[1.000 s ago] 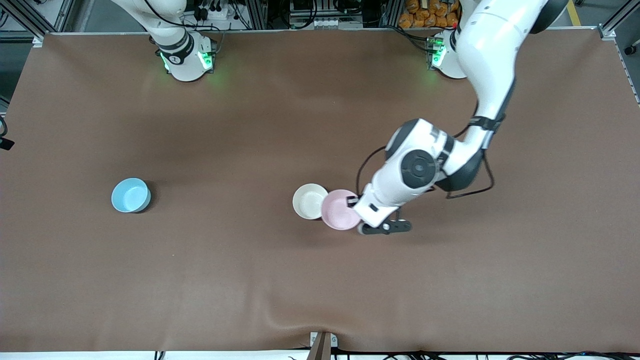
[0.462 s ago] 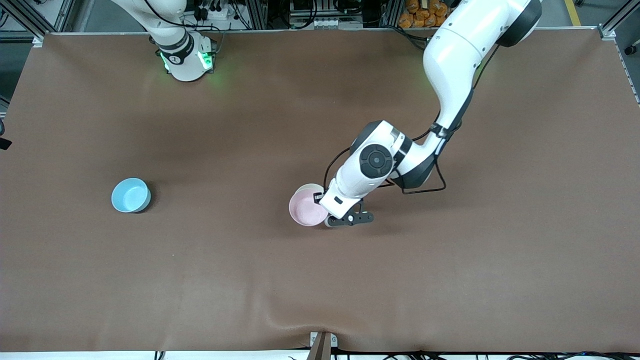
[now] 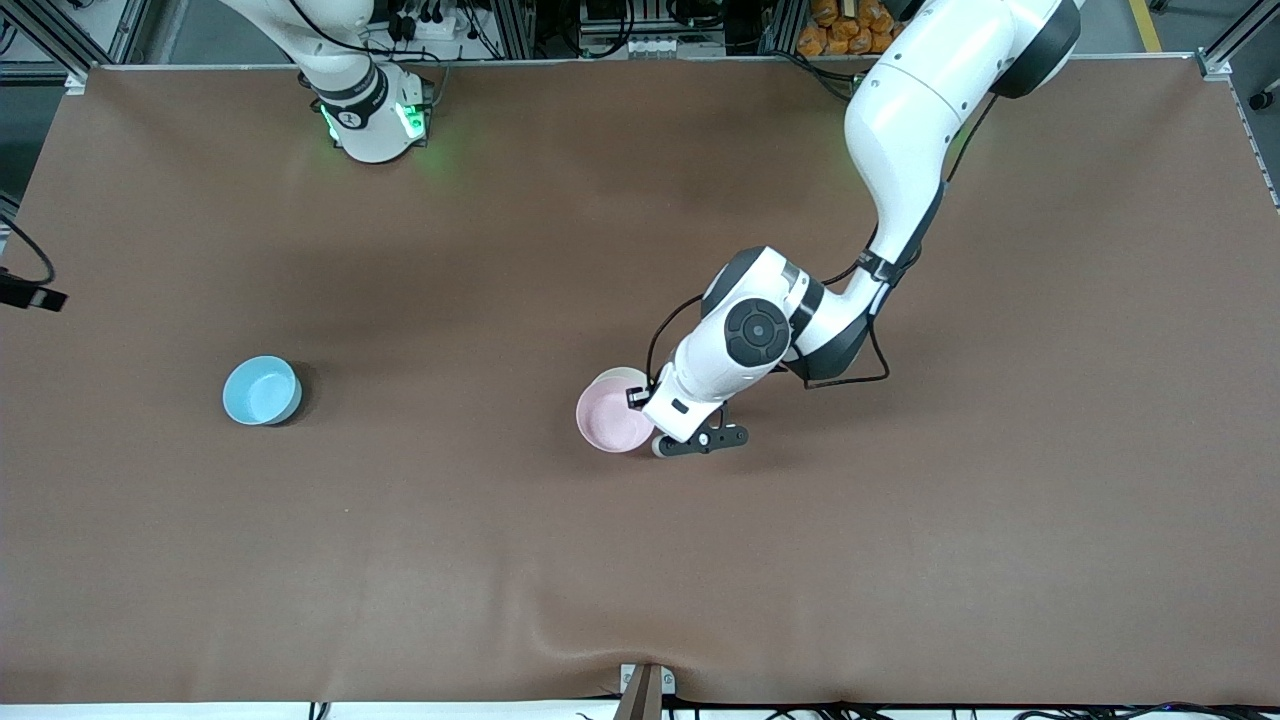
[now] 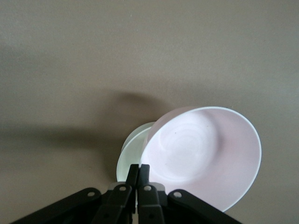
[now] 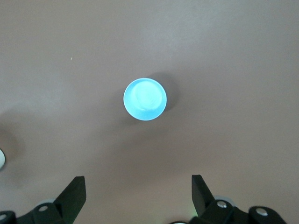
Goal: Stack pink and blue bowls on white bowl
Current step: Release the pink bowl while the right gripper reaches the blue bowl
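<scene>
The left gripper (image 4: 138, 186) is clenched on the rim of the pink bowl (image 4: 202, 155), its two black fingers (image 4: 144, 175) pressed together over the edge. The wrist view shows the bowl tilted and held over the white bowl (image 4: 132, 151), which peeks out beneath it as a pale crescent (whether the two touch cannot be told). From the front, the left gripper (image 3: 652, 405) is largely hidden under the arm's wrist, and the pink bowl (image 3: 610, 421) covers nearly all of the white bowl (image 3: 620, 374), leaving only a thin sliver.

The right gripper (image 5: 138, 198) hangs released, fingers wide apart, high over the blue bowl (image 5: 145, 99). The front view shows the bowl apart from the other two on the brown table (image 3: 500, 560) toward the right arm's end.
</scene>
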Robot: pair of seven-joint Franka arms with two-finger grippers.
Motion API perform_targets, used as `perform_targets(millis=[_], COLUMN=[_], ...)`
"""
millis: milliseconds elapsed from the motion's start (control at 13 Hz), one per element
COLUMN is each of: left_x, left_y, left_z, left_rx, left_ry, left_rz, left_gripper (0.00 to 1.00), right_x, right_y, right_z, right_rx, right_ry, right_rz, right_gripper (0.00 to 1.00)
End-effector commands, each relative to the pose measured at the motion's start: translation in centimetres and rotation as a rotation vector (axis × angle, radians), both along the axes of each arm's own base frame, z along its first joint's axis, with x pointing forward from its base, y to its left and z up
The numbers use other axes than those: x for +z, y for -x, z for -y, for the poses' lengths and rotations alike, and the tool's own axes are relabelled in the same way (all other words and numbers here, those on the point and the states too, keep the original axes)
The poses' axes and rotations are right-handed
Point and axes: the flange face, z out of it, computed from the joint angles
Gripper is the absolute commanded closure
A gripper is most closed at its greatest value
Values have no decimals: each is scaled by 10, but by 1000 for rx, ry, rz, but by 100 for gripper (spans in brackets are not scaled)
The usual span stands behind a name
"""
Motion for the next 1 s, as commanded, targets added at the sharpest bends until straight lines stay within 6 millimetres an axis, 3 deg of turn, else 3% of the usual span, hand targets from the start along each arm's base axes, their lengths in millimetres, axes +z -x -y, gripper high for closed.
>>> perform_targets(millis=[0, 77, 154, 308, 462, 615, 769, 923], left_x=[-1, -2, -3, -6, -8, -11, -13, -17], left_y=[2, 5, 7, 10, 12, 12, 13, 13], left_z=[3, 3, 2, 1, 0, -1, 0, 0], left_rx=[2, -9, -18, -29, -44, -47, -51, -54], left_ry=[2, -14, -25, -44, -70, -72, -73, -73], left_rz=[-12, -34, -45, -60, -59, -61, -62, -62], left_gripper=[100, 100, 100, 100, 100, 100, 100, 100], right_x=[-11, -22, -46, -98, -145, -196, -232, -270], right_y=[0, -3, -11, -43, -62, -56, -35, -16], right_z=[10, 11, 9, 4, -29, -22, 4, 6], right_rx=[15, 16, 18, 31, 84, 91, 76, 114], right_ry=[-25, -34, -43, -35, -6, 44, 79, 77], right_rz=[-23, -43, -80, -63, -41, -48, -74, -51], right_gripper=[0, 0, 0, 0, 0, 0, 0, 0])
